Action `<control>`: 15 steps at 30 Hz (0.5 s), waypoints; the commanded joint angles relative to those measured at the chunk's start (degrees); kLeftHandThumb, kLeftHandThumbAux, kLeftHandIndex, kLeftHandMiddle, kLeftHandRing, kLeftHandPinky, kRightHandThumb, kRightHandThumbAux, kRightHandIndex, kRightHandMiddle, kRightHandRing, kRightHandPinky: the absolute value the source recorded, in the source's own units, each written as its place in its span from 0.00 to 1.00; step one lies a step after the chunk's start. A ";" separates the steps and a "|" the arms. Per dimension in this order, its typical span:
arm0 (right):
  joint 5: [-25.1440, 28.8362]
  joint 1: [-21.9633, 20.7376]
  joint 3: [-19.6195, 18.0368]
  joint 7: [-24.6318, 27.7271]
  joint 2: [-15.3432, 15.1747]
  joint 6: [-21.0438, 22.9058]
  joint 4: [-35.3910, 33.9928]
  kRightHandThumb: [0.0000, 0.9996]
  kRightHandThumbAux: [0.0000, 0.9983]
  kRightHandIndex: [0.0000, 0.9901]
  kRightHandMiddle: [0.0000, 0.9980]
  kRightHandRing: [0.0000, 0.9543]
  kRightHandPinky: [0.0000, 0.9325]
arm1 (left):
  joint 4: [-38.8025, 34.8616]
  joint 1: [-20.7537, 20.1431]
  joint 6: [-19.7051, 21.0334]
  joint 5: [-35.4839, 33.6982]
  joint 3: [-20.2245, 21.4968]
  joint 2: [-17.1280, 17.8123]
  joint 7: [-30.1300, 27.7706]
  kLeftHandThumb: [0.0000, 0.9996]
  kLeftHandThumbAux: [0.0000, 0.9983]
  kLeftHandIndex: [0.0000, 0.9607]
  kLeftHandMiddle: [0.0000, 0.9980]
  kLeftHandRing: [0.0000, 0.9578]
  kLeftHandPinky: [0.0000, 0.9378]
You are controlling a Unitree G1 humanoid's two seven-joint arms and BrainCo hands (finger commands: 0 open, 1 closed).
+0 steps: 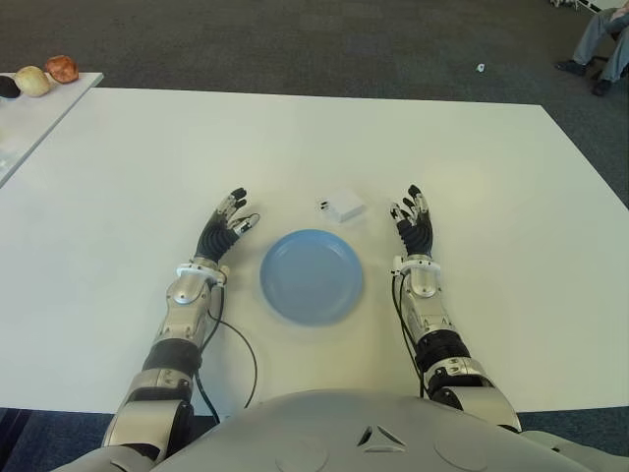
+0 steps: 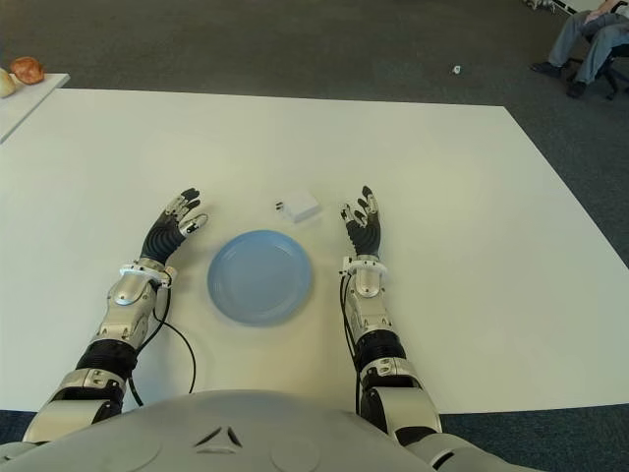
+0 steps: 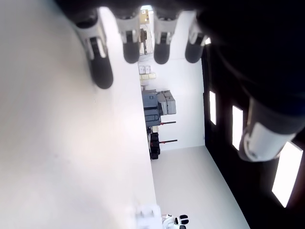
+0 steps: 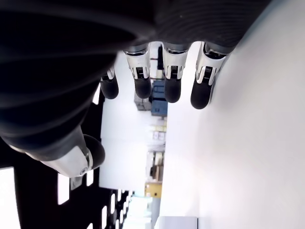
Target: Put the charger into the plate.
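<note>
Flanking the blue plate (image 1: 312, 276), left hand (image 1: 224, 228) at 9 and right hand (image 1: 413, 223) at 3 show spread, empty fingers; charger (image 1: 343, 206) lies at 1.

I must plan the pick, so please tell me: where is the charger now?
In the eye views the charger lies on the white table just beyond the blue plate, nearer the right hand than the left hand.

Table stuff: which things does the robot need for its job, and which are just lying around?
For the job:
- small white boxy charger, on the white table just beyond the plate
- round blue plate, between the hands
- left hand, open
- right hand, open

Just lying around:
- three rounded lumps on the side table, far left
- seated person's legs, far right
</note>
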 commanded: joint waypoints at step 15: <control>-11.89 -0.70 3.56 -9.35 -1.35 13.58 -10.84 0.34 0.42 0.00 0.00 0.00 0.01 | 4.79 -0.81 -0.81 0.77 -0.20 -0.94 0.11 0.00 0.59 0.00 0.00 0.00 0.00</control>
